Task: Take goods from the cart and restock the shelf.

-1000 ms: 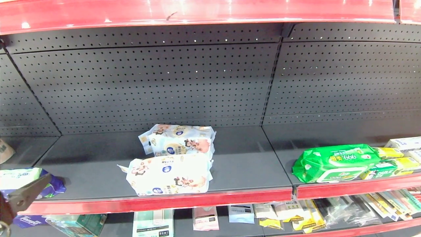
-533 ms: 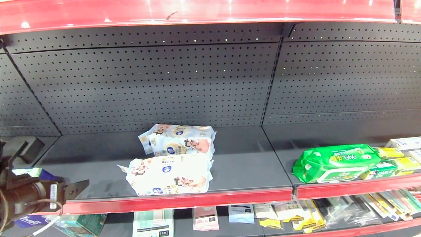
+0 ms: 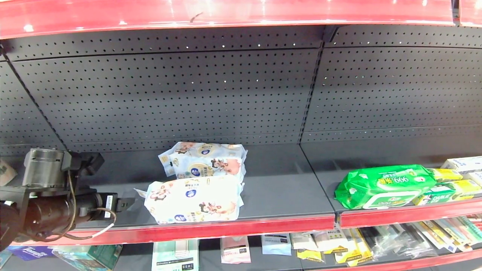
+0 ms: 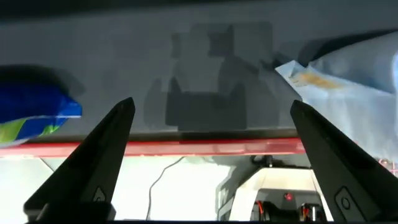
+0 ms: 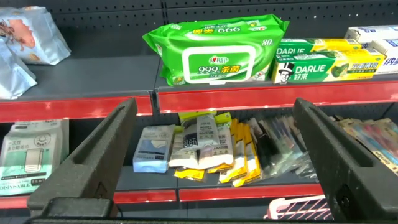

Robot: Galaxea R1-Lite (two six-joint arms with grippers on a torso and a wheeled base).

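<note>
You have the left claw (image 3: 117, 179) spread wide and empty at nine o'clock of the front white wipes pack (image 3: 194, 199) on the shelf (image 3: 286, 188), probably to straighten it; the right claw (image 5: 214, 109) gapes empty too.

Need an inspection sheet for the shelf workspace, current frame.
Surface: dark grey metal shelf with red front edge.
Job's things: white printed soft pack at front, second white pack behind it, middle bay.
Clutter: green wipes pack and yellow-green toothpaste boxes in right bay; blue-green pack at left.
Grippers: left gripper open, empty, beside the front pack; right gripper open, empty.
Cables: white cable loops under left wrist.
Surroundings: perforated grey back panel; small packets on lower shelf.
</note>
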